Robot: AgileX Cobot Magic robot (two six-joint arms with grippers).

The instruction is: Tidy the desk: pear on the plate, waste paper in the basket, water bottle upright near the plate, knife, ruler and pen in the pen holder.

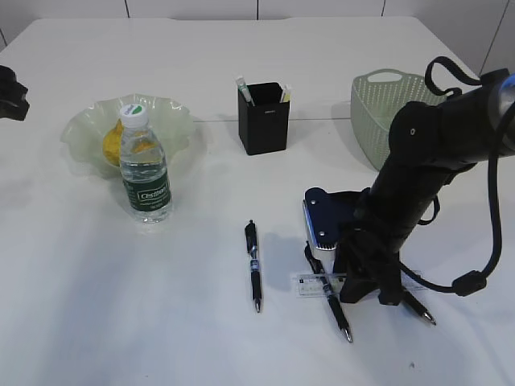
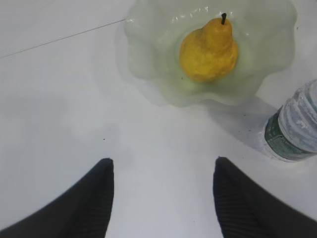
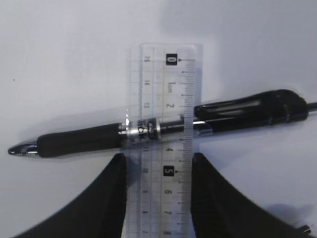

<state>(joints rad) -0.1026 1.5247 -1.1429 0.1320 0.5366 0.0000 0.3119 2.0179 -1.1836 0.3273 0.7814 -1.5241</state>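
Note:
My right gripper (image 3: pixel 158 158) is low over the desk (image 1: pixel 161 322), its fingers pressed against both long edges of the clear ruler (image 3: pixel 166 79). The ruler lies across a black pen (image 3: pixel 89 139). Another black pen (image 1: pixel 254 265) lies to the left, and a third (image 1: pixel 418 305) pokes out behind the arm. The pear (image 2: pixel 209 47) sits on the green plate (image 2: pixel 148 44), with the water bottle (image 1: pixel 145 173) upright in front. My left gripper (image 2: pixel 163 166) hangs open and empty above bare desk near the plate. The knife cannot be made out, and the waste paper is out of view.
The black pen holder (image 1: pixel 262 121) stands at the back centre with two light-coloured items sticking out of it. The green basket (image 1: pixel 386 104) is at the back right, just behind my right arm (image 1: pixel 426 161).

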